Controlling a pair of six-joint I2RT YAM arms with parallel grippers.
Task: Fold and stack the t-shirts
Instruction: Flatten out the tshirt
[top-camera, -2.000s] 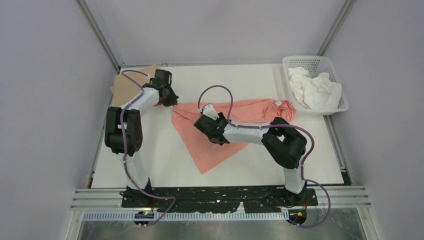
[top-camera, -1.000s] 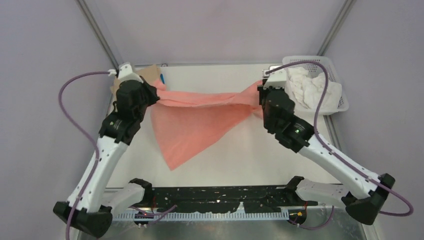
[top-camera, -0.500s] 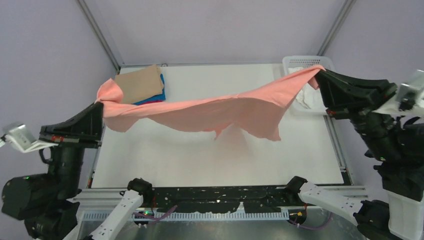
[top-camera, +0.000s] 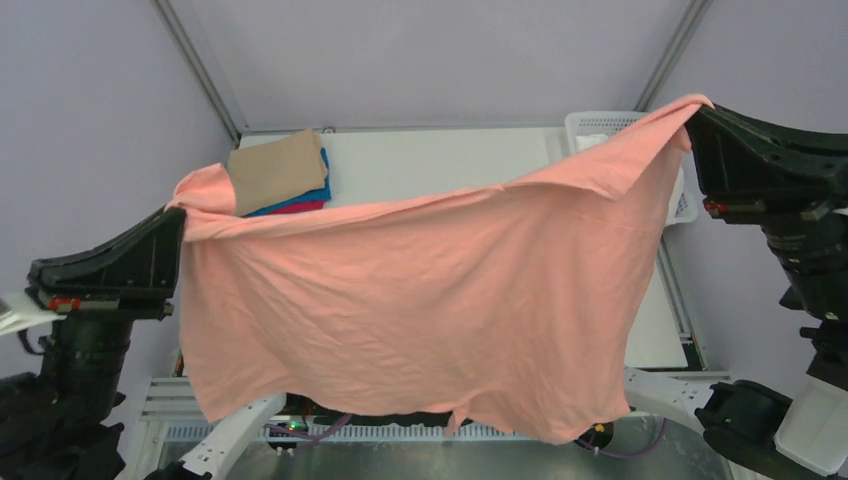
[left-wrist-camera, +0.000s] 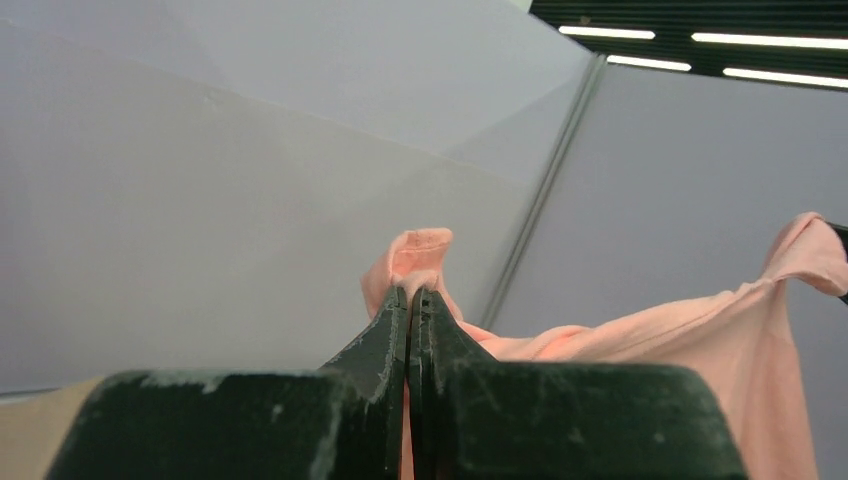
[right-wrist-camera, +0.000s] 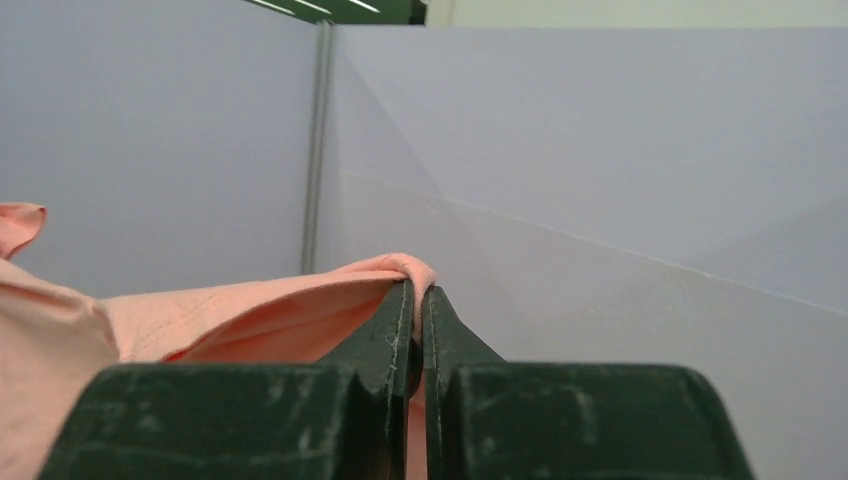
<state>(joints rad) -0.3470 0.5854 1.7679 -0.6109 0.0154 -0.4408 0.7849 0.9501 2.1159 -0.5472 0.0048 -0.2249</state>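
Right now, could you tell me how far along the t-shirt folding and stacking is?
Done: the tan shirt, blue shirt and magenta shirt lie folded in one stack at the far left. In hand: the salmon-pink shirt hangs spread in the air, left gripper and right gripper each shut on an upper corner. Left: lay it down, fold it and add it to the stack.

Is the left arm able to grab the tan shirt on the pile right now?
Probably not. The left tool is shut on a corner of the salmon-pink shirt, held up in the air. The tan shirt lies uncovered, but the tool would have to let go first.
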